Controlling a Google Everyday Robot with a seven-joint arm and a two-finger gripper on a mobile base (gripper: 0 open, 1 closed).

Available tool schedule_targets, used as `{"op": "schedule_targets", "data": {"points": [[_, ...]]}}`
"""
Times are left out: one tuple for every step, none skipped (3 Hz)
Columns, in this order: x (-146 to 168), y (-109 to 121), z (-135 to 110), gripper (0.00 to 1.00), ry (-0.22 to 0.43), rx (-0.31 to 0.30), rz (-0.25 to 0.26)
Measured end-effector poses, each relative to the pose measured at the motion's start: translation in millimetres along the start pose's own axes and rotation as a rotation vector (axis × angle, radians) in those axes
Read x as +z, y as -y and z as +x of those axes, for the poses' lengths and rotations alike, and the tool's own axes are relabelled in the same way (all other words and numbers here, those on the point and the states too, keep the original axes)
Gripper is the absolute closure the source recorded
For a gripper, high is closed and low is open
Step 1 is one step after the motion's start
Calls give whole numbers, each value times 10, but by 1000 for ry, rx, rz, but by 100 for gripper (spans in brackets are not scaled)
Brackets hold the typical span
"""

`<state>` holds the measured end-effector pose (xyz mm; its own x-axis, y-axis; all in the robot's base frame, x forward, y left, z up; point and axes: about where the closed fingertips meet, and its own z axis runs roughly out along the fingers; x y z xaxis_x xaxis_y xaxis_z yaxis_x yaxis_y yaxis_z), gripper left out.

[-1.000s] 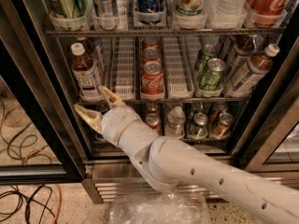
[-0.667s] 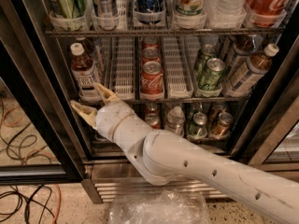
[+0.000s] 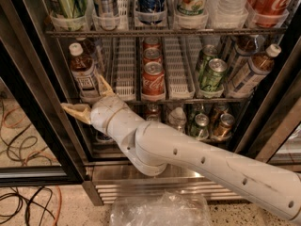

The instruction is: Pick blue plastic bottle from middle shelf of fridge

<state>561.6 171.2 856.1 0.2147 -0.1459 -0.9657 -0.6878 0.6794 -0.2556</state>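
The gripper (image 3: 83,93) was at the left end of the middle shelf (image 3: 183,99) of the fridge (image 3: 44,93). Its two fingers (image 3: 104,86) were spread wide apart, and nothing was held between them. One finger pointed up, next to the bottom of the blue plastic bottle (image 3: 84,74). I could not tell if it touched. The other finger pointed out to the left, lower down.

The bottle stood in the far left lane, right at the front, with its white cap on top. It stood up tall, so its long side ran up and down. It was just above the gripper and a little behind it.

I think the gripper needed to go up and in, so a finger sat on each side of the bottle. The red cans (image 3: 153,79) and green cans (image 3: 211,73) were off to the right.
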Motion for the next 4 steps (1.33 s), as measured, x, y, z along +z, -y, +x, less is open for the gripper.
{"op": "schedule_targets", "data": {"points": [[52, 13, 33, 22, 5, 0, 7], [91, 134, 52, 21, 10, -4, 55], [159, 263, 12, 21, 33, -6, 117], [248, 363, -45, 21, 51, -17, 148]]}}
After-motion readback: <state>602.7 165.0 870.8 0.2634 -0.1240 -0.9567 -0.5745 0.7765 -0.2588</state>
